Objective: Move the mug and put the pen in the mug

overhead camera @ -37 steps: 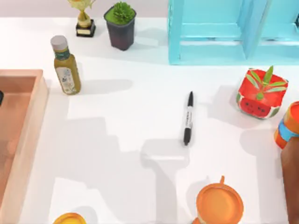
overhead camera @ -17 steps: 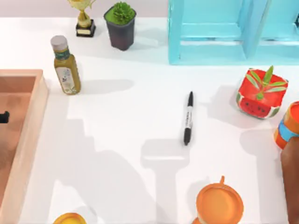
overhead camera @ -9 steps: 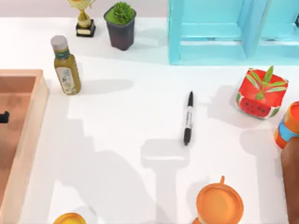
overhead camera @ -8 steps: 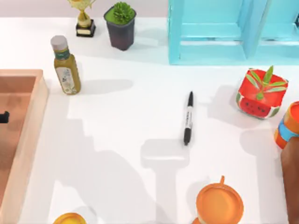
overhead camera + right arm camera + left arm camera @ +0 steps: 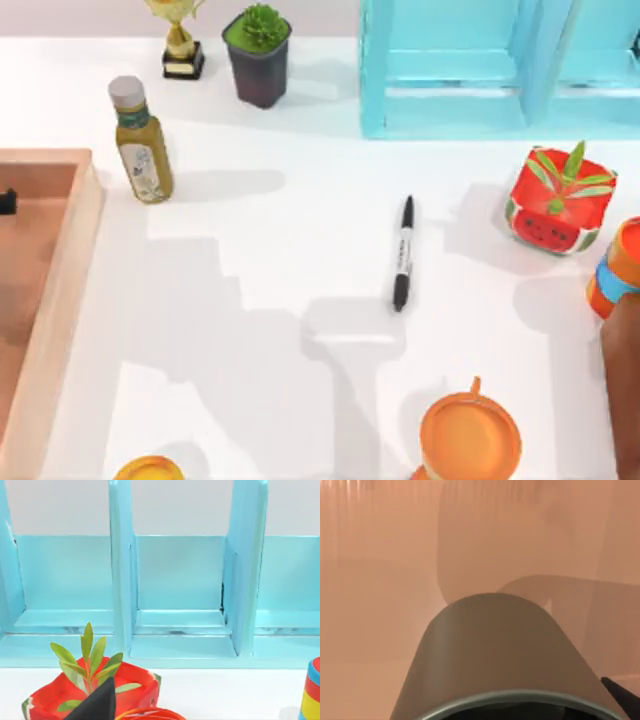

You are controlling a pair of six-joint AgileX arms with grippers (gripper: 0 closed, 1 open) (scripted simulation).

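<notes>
While the pen (image 5: 402, 253) is lying untouched near the middle of the white table (image 5: 260, 300), we are judging the task as only starting. Our left gripper (image 5: 7, 201) is working over the wooden tray (image 5: 62, 290) at the left edge, and its wrist camera is showing the mug (image 5: 495, 650) very close, above the tray floor. Whether its fingers are grasping the mug, we cannot tell. The pen is waiting for later. Around it, enough free table is remaining.

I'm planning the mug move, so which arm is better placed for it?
Left, probably: its wrist view looks straight down on the dark grey-olive matte mug over the brown wooden tray, which sits at the table's left.
</notes>
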